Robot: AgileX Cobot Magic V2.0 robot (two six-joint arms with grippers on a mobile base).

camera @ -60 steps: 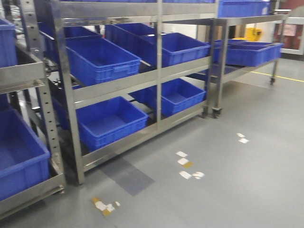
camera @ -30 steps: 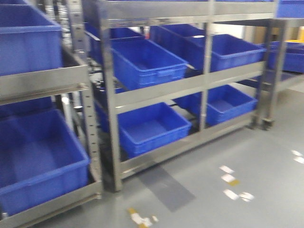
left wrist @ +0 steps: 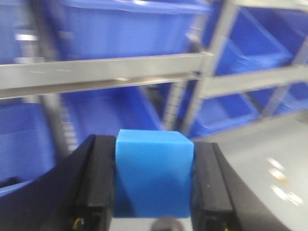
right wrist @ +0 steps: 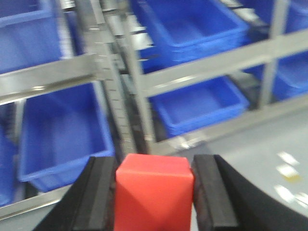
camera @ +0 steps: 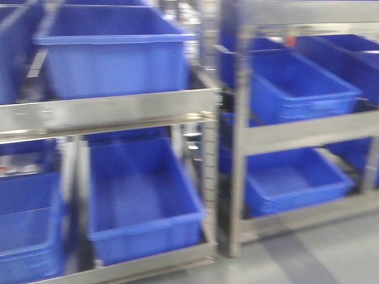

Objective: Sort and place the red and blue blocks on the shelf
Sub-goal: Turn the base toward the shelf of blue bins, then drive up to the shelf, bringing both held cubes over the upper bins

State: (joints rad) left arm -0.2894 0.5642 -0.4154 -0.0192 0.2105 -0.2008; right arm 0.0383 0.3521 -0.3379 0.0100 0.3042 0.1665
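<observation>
Left wrist view: left hand (left wrist: 154,166) is clenched on the light blue block (left wrist: 154,180) at bottom centre. Black fingers (left wrist: 102,183) press on both of its side faces.
Right wrist view: right hand (right wrist: 154,187) is clenched on the red block (right wrist: 154,192) at bottom centre, one finger touching each side.
Both blocks sit in the hands, in front of the shelf and not on it.
Behind the blue block, the shelf (left wrist: 106,72) front rail crosses the upper half of the frame. Blue bins (left wrist: 125,29) sit above and below it.
Behind the red block there's an upright post with bins on both sides. Pale floor marks (right wrist: 288,168) show at the right edge.
Front view is motion-blurred and shows no hands. One bin is on the upper level at upper left, one at lower centre, and more in the right bay. Grey floor (camera: 331,254) is at lower right.
</observation>
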